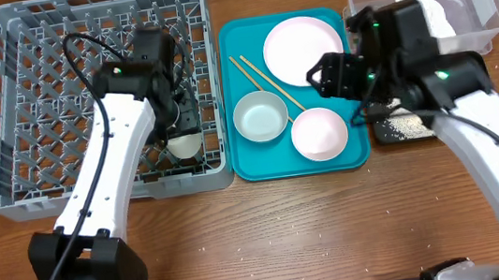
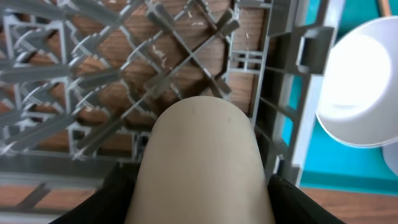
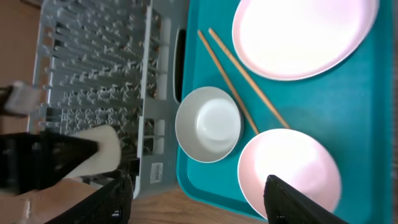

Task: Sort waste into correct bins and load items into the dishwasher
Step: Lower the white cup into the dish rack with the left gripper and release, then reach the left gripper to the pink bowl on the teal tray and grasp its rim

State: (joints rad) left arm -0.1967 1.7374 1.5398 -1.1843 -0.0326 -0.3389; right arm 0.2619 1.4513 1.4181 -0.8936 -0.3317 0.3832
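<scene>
The left gripper (image 1: pixel 174 120) clasps the small white cup (image 2: pixel 202 162) low in the near right corner of the large grey lattice dish rack (image 1: pixel 1 112). The right gripper (image 1: pixel 322 73), jaws spread and empty, hangs over the teal plastic tray (image 1: pixel 252 163). The round pink bowl (image 1: pixel 319 134) lies just on its near side, nearer this arm.

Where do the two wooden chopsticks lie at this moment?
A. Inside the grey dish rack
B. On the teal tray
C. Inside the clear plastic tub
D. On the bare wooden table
B: the overhead view shows the two wooden chopsticks lying side by side on the teal tray, close to the whitish-grey bowl.
</scene>
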